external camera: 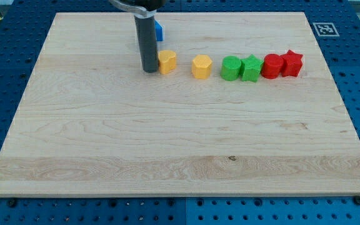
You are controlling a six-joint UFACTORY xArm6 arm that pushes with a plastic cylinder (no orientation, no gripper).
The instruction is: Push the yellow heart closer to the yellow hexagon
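Observation:
Two yellow blocks lie in the upper middle of the wooden board (pixel 167 144). One yellow block (pixel 167 62) sits right beside my rod; the other yellow block (pixel 201 66) lies a short gap to its right. The left one is a heart and the right one a hexagon. My tip (pixel 149 70) rests on the board, touching or nearly touching the left side of the left yellow block.
A blue block (pixel 159 31) shows partly behind the rod at the view's top. To the right of the yellow blocks stand a green round block (pixel 230 67), a green star (pixel 251 67), a red round block (pixel 271 65) and a red star (pixel 291 63), in a row.

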